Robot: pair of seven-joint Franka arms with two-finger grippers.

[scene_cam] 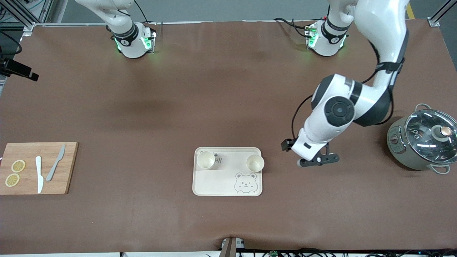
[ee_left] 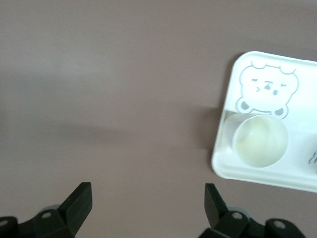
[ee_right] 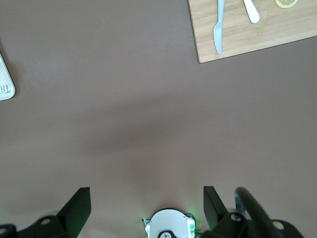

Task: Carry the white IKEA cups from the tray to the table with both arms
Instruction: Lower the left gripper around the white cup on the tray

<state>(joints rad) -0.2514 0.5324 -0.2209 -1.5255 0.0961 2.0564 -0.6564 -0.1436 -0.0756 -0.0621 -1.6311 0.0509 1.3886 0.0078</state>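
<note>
With my left gripper (scene_cam: 319, 160) spread wide and empty beside the tray (scene_cam: 227, 189) and my right gripper (ee_right: 146, 206) equally wide over bare table (scene_cam: 214, 89), I'd pinch each light, smooth, tip-prone white cup (scene_cam: 255, 163) across its rim.

Only a few letters can be read on the tray (scene_cam: 228, 189), partly hidden

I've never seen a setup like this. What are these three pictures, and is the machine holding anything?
Two white robot arms stand at a brown table. The big picture looks down from a high camera facing them; the other two come from cameras on each arm's wrist. The left pincer hangs open over bare table beside the tray, holding nothing. The right pincer, also open and empty, waits up by its base. Two white cups stand on the tray. A cutting board with knives and lemon slices, and a lidded pot, sit at the table's ends.
</note>
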